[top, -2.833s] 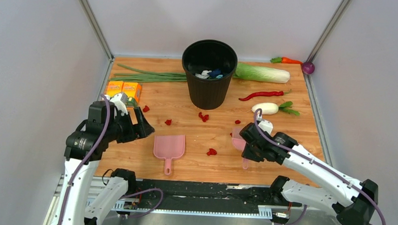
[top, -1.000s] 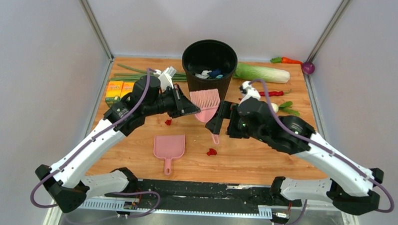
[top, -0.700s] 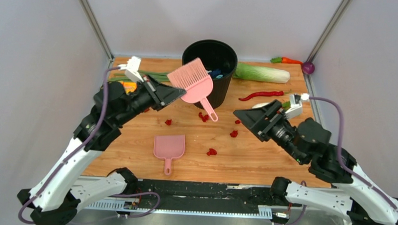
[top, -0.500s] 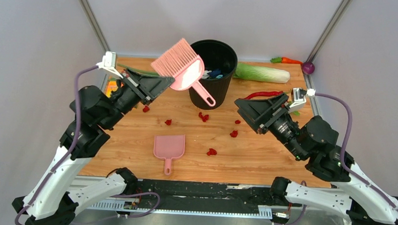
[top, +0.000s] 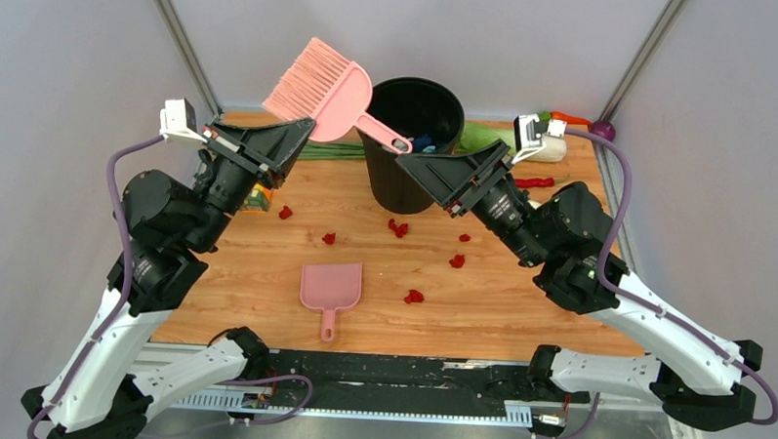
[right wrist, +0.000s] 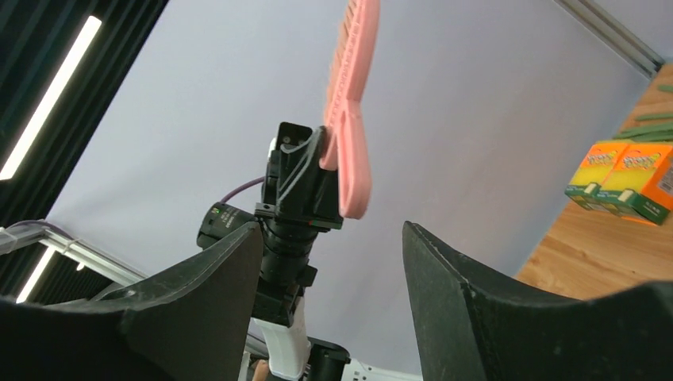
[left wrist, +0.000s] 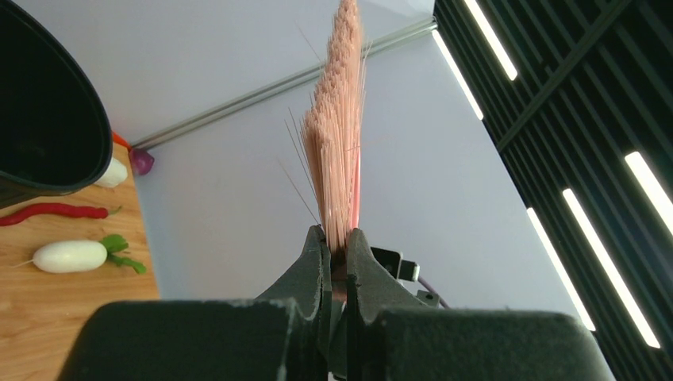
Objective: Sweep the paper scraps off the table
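Several tiny red paper scraps [top: 398, 227] lie scattered on the wood table [top: 558, 294], in front of the black bin [top: 408, 171]. My left gripper [top: 305, 129] is raised high and shut on the head of a pink brush [top: 322, 80], whose bristles [left wrist: 337, 135] point up. The left gripper [left wrist: 338, 242] clamps the brush base. The brush handle slants down toward my right gripper [top: 407, 162], which stands open just short of the handle's end. In the right wrist view the brush [right wrist: 349, 119] hangs above the gap of the right gripper [right wrist: 332, 238].
A pink dustpan [top: 330, 288] lies flat near the front edge. The bin holds white and blue scraps. A red chili [top: 533, 182], cabbage [top: 481, 137] and white radish [left wrist: 70, 255] lie at the back right. Orange boxes [right wrist: 627, 178] sit at the left.
The left gripper took the brush from the right and lifted it up and left, above the bin. The right gripper backed off, then swung up toward the handle, its jaws narrowing.
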Motion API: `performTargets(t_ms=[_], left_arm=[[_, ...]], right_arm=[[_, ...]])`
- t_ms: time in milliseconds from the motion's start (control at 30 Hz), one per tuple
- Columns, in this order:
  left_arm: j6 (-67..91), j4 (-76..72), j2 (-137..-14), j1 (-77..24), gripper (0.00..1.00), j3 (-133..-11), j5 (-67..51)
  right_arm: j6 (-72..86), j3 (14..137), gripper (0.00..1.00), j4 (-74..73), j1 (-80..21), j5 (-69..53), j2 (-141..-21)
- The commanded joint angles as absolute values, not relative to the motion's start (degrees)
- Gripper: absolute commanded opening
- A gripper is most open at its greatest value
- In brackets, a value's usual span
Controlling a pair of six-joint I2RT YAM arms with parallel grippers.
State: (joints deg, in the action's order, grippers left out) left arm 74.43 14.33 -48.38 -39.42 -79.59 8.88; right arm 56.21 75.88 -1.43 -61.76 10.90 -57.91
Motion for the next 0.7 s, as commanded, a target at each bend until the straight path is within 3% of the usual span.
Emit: performTargets(t_ms=[0,300,667], left_arm=[[75.15,13.53,-47.64,-39.55,0.00,-82.18,10.02],[74.53,13.27,-47.11,-39.55,0.00,-81.56,9.58],[72.78,14.06,-47.11,-39.55,0.00,-83.14,9.14]], right_arm=[[53.09,79.89,0.66,5.71,-62.05,10.11,-58.27],[52.91,81.30,0.50,6.50,-61.96,10.37,-60.73],[52.91,81.65,0.49,6.94,-61.96,11.34,-62.66]])
